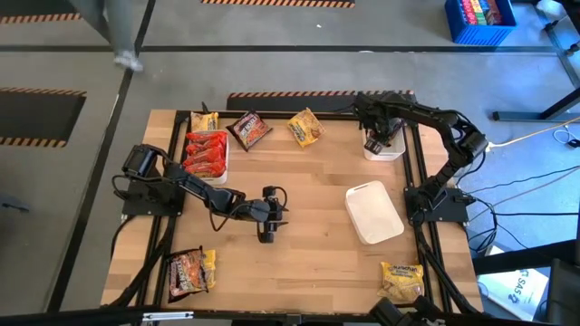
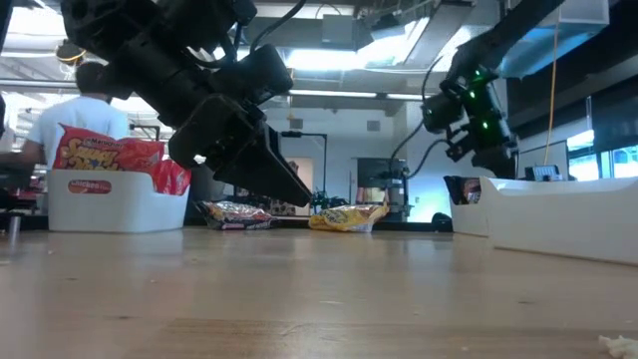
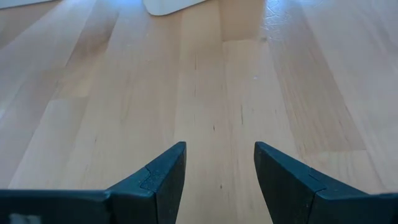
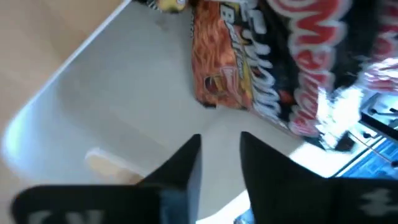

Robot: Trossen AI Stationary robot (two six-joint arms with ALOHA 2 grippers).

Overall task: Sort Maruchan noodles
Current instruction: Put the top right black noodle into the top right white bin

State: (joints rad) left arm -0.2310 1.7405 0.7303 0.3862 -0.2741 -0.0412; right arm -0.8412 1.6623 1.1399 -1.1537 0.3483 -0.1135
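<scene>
Maruchan noodle packets lie about the table. Red ones (image 1: pixel 206 152) stand in a white tray (image 2: pixel 110 204) at the far left. A dark packet (image 4: pixel 261 68) lies in a small white tray (image 4: pixel 74 81) at the far right. My right gripper (image 4: pixel 221 155) hangs over that tray, pointing steeply down, its fingers a narrow gap apart with nothing between them. Loose packets rest flat on the wood: a yellow one (image 1: pixel 204 120), a dark one (image 1: pixel 249 129) and a yellow one (image 1: pixel 305 127) along the far edge. My left gripper (image 3: pixel 220 155) stands open over bare wood at mid-table.
An empty white tray (image 1: pixel 373 213) lies right of the table's centre. A dark and a yellow packet (image 1: pixel 190 270) sit at the near left corner, and a yellow packet (image 1: pixel 401 279) at the near right. Bare wood stretches across the middle and the near side. A person stands beyond the far left.
</scene>
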